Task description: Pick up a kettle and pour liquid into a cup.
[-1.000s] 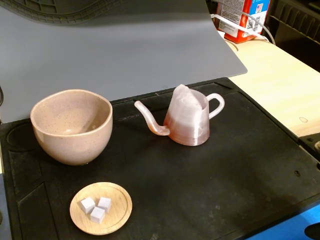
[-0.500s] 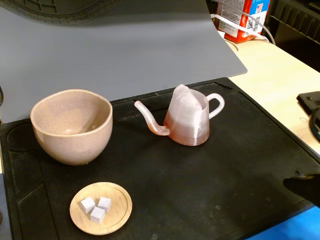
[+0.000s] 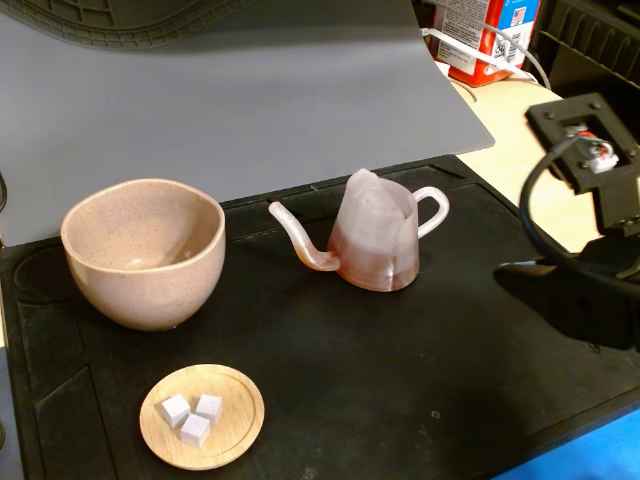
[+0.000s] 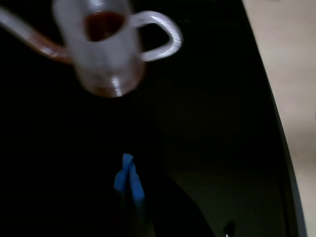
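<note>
The kettle [image 3: 375, 238] stands upright in the middle of the black mat, with its spout to the left and its loop handle to the right. Reddish-brown liquid [image 3: 372, 272] shows in its lower part and through its open top in the wrist view [image 4: 102, 25]. The cup [image 3: 143, 252] stands to the left of the kettle, apart from it, and looks empty. My arm [image 3: 600, 200] is at the right edge, well right of the kettle. In the blurred wrist view my gripper [image 4: 128, 180] shows blue-tipped fingers close together and holding nothing. It is short of the kettle [image 4: 106, 54].
A small wooden dish [image 3: 235, 435] with three white cubes lies at the front left of the mat [image 3: 400, 380]. A grey board [image 3: 250, 90] leans behind. A red and white carton [image 3: 490, 30] stands on the beige table [image 3: 515, 140] at the back right.
</note>
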